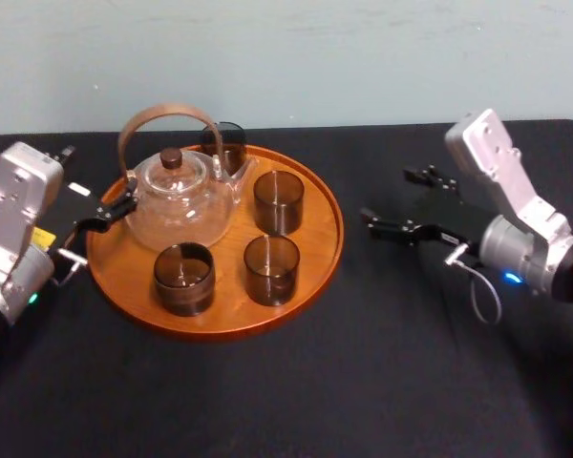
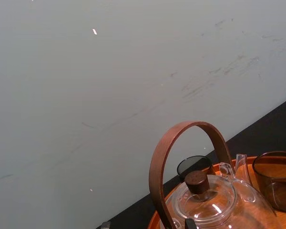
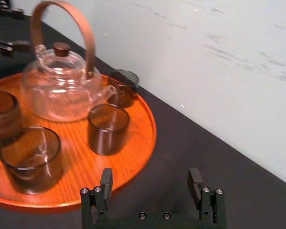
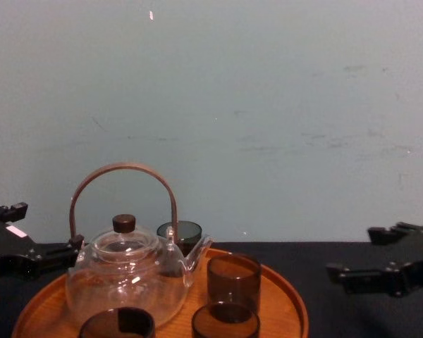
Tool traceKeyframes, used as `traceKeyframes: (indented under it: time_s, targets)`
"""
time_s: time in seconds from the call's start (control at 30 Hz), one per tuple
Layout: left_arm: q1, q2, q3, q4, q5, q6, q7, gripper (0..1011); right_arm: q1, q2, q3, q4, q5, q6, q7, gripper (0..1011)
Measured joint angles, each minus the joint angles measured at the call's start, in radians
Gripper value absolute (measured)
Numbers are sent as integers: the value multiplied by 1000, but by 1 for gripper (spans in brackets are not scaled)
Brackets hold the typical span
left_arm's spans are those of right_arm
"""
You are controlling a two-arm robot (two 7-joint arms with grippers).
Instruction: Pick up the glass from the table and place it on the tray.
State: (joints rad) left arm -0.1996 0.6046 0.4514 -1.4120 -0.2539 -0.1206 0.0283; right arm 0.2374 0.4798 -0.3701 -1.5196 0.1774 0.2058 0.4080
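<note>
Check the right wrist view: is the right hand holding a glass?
No, the right hand is open and empty, beside the tray.

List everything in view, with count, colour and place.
table: one, black cloth, under everything.
tray: one, orange-brown, on the table, left of centre.
teapot: one, clear with brown handle, on the tray's left part.
glasses: four, smoky brown; three on the tray, one at its far rim behind the teapot.
wall: one, pale grey-green, behind the table.
left tool: black, open, at the tray's left edge.
right tool: black, open, right of the tray.
</note>
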Motion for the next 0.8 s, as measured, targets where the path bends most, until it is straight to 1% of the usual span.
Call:
traceKeyframes:
  time_s: [0.07,0.13,0.27,0.37,0.8]
  targets:
    - [0,0,0,0,0,0,0,1010,-15,2,15,-4,-3,0,-19,1002]
    - [0,0,0,0,0,0,0,1009,-28,1,27,-5,-17,-1,-43,1002]
    - [0,0,0,0,0,0,0,1009,-39,-9,42,6,-28,-6,-68,1002]
    - [0,0,0,0,0,0,0,1010,-48,-24,59,21,-34,-15,-89,1002]
    - [0,0,0,0,0,0,0,1010,-46,-18,54,16,-34,-13,-84,1002]
